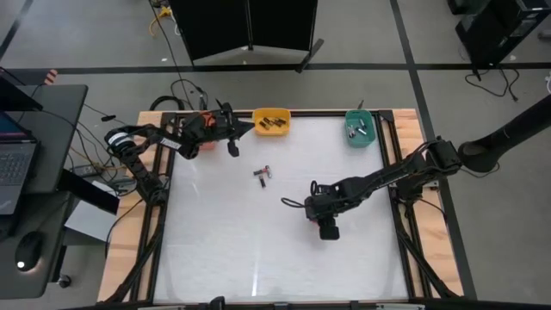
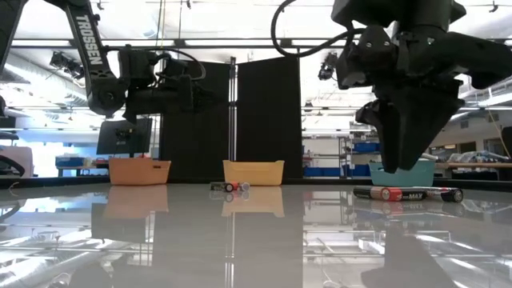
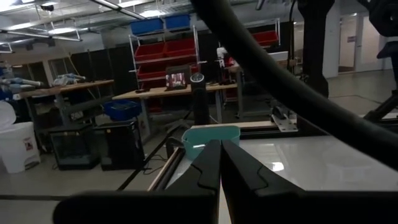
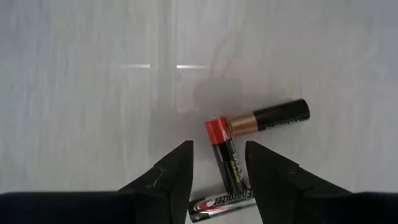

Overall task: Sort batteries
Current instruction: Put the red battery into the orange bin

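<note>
Right gripper (image 4: 217,171) hangs open, holding nothing, straddling a red-tipped battery (image 4: 226,160) among three batteries on the bench (image 1: 215,250), likely lining up a pick; left gripper (image 3: 219,168) waits shut near the orange bin (image 2: 139,170).

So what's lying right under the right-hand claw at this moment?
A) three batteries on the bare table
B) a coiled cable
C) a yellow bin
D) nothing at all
A: the right wrist view shows the open right gripper poised above three batteries lying close together on the white table.

Right gripper (image 4: 217,165) open, left gripper (image 3: 220,163) closed.
</note>
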Robot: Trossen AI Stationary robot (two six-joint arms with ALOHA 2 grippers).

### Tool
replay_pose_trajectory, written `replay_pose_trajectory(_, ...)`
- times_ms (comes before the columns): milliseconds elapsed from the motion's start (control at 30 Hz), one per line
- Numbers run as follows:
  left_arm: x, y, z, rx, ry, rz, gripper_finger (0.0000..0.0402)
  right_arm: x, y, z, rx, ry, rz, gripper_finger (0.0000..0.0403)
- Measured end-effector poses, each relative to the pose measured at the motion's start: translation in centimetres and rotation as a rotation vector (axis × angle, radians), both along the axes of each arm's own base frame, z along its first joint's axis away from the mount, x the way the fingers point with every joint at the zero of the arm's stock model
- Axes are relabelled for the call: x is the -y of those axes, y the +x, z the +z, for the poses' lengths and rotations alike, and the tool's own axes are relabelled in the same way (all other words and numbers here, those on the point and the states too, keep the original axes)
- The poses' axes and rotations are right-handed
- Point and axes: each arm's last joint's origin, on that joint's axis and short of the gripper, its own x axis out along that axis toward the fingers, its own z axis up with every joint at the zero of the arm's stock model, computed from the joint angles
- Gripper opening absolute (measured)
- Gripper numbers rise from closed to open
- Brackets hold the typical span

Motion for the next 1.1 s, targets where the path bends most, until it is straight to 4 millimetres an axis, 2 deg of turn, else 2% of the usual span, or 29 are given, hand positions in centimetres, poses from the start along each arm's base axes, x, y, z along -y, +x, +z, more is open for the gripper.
replay_pose_trajectory(367,0.0,0.0,0.0,0.002,0.003,0.002,0.0019,0.0,-0.2,-0.3,-0.002,-0.033,0.000,0.0145)
replay_pose_trajectory(600,0.0,0.0,0.0,0.002,0.005,0.002,0.0019,-0.4,0.1,-1.9,-0.052,-0.053,0.023,0.0145)
replay_pose_trajectory(800,0.0,0.1,0.0,0.001,0.005,0.000,0.0019,-0.5,0.0,-2.0,-0.073,-0.061,0.028,0.0143)
replay_pose_trajectory(1100,0.1,0.1,0.0,0.002,0.008,-0.003,0.0019,-0.5,-0.2,-2.0,-0.082,-0.078,0.051,0.0118)
